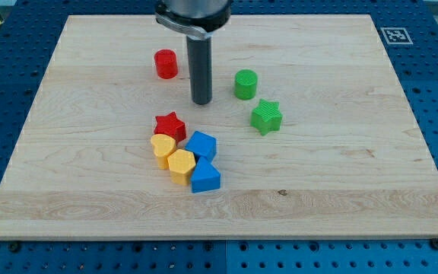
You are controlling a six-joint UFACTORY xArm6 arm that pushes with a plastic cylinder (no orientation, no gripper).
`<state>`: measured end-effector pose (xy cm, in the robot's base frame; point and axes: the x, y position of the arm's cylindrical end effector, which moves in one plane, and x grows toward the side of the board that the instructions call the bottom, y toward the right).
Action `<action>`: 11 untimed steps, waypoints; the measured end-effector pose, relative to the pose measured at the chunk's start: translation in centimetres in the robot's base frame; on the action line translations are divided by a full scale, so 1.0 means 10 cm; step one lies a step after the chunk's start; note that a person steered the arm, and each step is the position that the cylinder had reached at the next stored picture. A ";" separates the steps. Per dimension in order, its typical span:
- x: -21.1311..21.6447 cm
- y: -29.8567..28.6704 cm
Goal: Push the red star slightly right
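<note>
No readable text, brand or number anywhere; only a black-and-white fiducial marker (393,35) on the worktop (341,190) (top-right corner, no legible characters).

Place: a lab bench — robot test rig
Signs: blue perforated table (21,30), wooden board (318,167), fiducial marker (395,35)

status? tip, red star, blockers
My tip above-right of red star, not touching. Blue cube sits at star's lower right, may catch.
</note>
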<state>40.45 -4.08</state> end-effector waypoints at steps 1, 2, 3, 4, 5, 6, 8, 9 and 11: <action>-0.01 -0.25; -0.01 -0.54; 0.00 -0.82; 0.10 -0.97; 0.40 -0.97; 0.65 -0.97; 0.73 -0.76; 0.65 -0.26; 0.57 0.41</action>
